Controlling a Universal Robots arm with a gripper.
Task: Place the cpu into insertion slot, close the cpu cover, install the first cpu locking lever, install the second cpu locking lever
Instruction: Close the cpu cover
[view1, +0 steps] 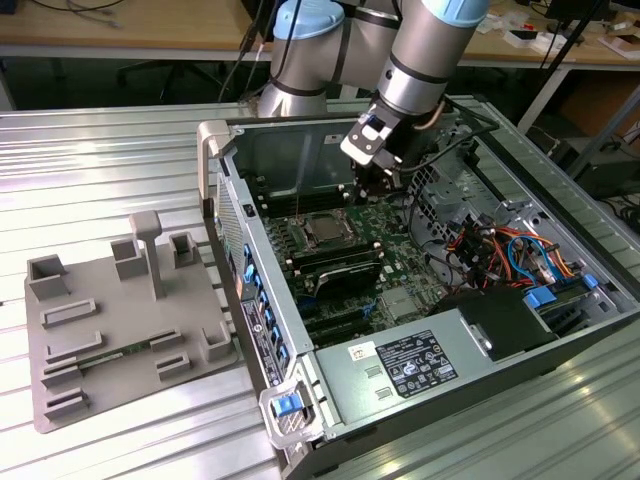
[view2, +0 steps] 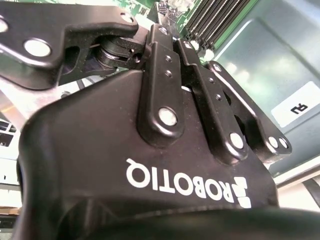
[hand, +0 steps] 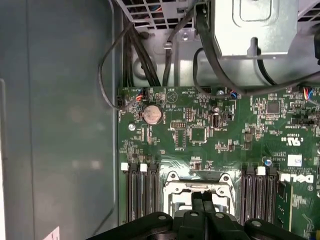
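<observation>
An open computer case (view1: 480, 350) lies on the table with its motherboard (hand: 200, 130) facing up. The cpu socket (view1: 325, 229) sits between the memory slots. The cpu cover (hand: 176, 186), a shiny metal frame, lies flat over it, and a dull grey square, the cpu (view1: 326, 230), shows in its centre. My gripper (view1: 383, 178) hangs inside the case, above the board and toward the exterior view's right of the socket. In the first wrist view the gripper (hand: 202, 206) has its black fingers together over the socket, with nothing visible between them. The locking levers cannot be made out.
A grey fixture tray (view1: 120, 330) with upright posts lies on the slatted table at the exterior view's left. Cable bundles (view1: 500, 250), a power supply (view1: 420, 365) and the case walls surround the board. Black cables (hand: 145, 60) hang beyond the board's far edge.
</observation>
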